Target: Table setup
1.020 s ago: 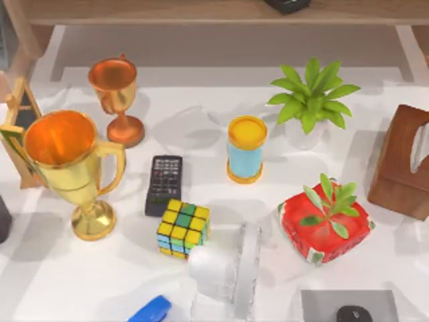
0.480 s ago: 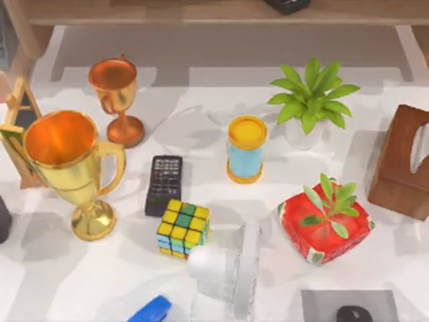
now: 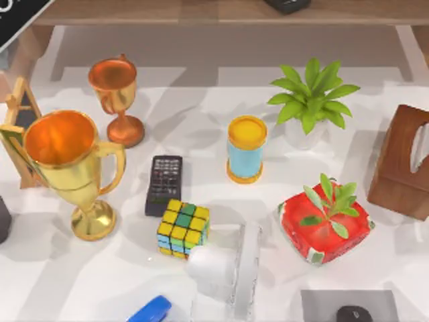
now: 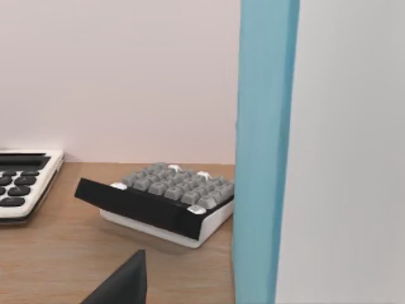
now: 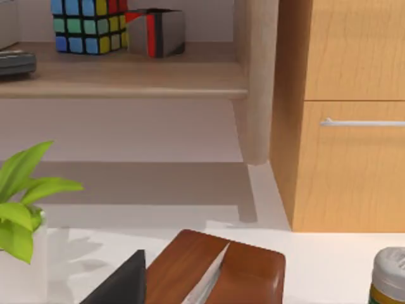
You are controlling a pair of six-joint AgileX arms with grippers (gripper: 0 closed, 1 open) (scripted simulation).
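Table [image 3: 60, 282] holds gold trophy [image 3: 67, 168], copper trophy [image 3: 117, 100], remote [image 3: 164, 184], cube [image 3: 183, 228] and blue-yellow cup [image 3: 246, 149]. Left wrist view: shelf with a grey keypad [image 4: 168, 199]. Right wrist view: tissue box [image 5: 218, 269]. Can't tell either gripper's opening or either arm's pose.

A white table [image 3: 402, 268] fills the near part of the room, crossed by soft grey shadows under even, diffuse light. Along its far edge runs a pale wooden shelf [image 3: 201, 12], held up at the far left by a slanted wooden post [image 3: 27, 40]. Behind the shelf stands a plain pinkish wall [image 4: 120, 76]. Off to the far right is a light-wood cabinet [image 5: 348, 114] with a slim metal drawer handle [image 5: 362, 122], beside a rounded wooden upright [image 5: 256, 82].
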